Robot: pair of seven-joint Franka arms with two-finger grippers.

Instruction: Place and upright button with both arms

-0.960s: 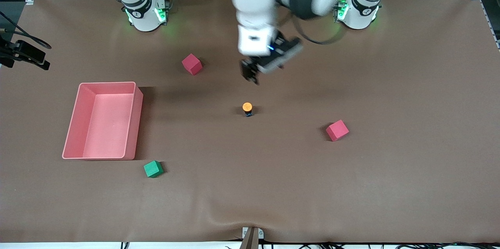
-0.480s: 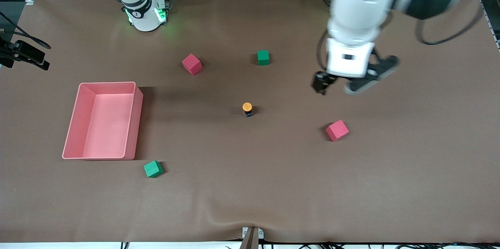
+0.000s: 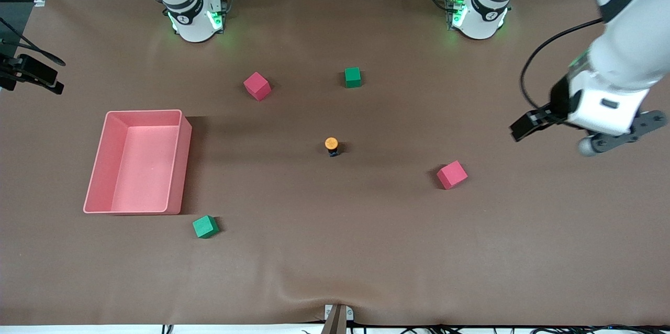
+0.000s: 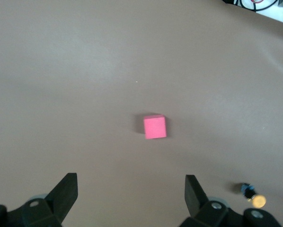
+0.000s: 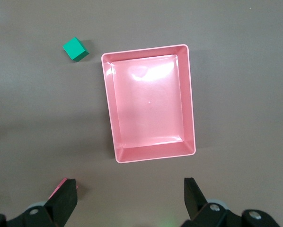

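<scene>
The button stands upright in the middle of the table, orange cap up, with nothing touching it. The left wrist view catches the button at the picture's edge. My left gripper hangs open and empty over the left arm's end of the table, well away from the button. Its fingers frame bare cloth, and a pink cube lies ahead of them. My right gripper is open and empty, high over the pink tray; it shows at the left edge of the front view.
The pink tray lies toward the right arm's end. A pink cube and a green cube lie farther from the front camera than the button. Another pink cube and a green cube lie nearer.
The left arm has swung from over the table's middle out to its own end, uncovering the green cube. The button and the cubes have not moved.
</scene>
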